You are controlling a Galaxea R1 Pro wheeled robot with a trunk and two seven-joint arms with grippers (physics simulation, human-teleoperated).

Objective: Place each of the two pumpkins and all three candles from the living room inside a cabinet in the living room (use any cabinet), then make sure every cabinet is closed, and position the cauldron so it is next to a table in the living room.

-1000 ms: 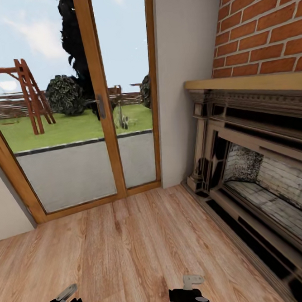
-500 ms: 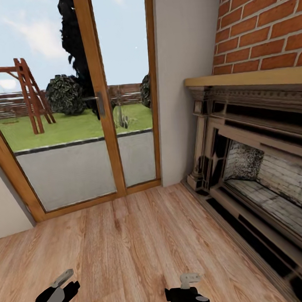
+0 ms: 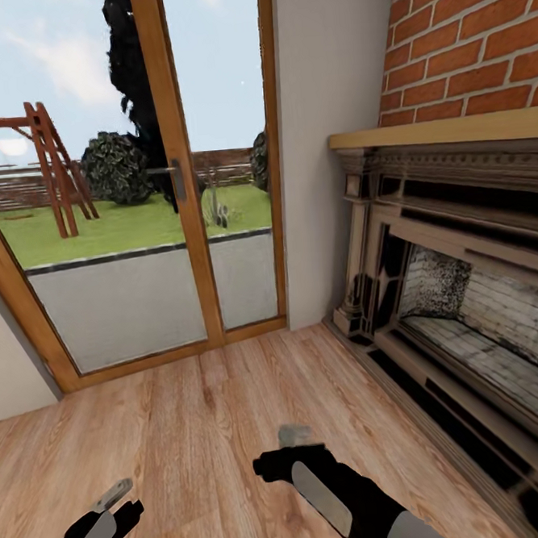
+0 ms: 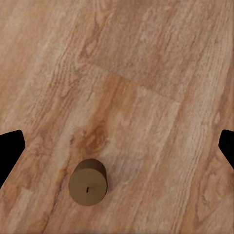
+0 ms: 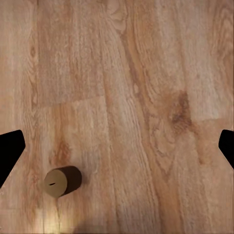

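Grey-beige candle [image 4: 88,182] stands upright on the wood floor [image 4: 146,73], seen in my left wrist view between the wide-spread fingertips of the left tool [image 3: 110,508], nothing held. The right wrist view shows a candle [image 5: 62,181] too, off toward one fingertip; whether it is the same one I cannot tell. Right tool [image 3: 293,449] also spread open, empty, hanging over bare boards. Outward: stone fireplace [image 3: 458,303] to my right, glass door [image 3: 133,191] ahead. My judgement: task is early. At least one candle unstowed, with the pumpkins, cabinet closing and cauldron all left to do.
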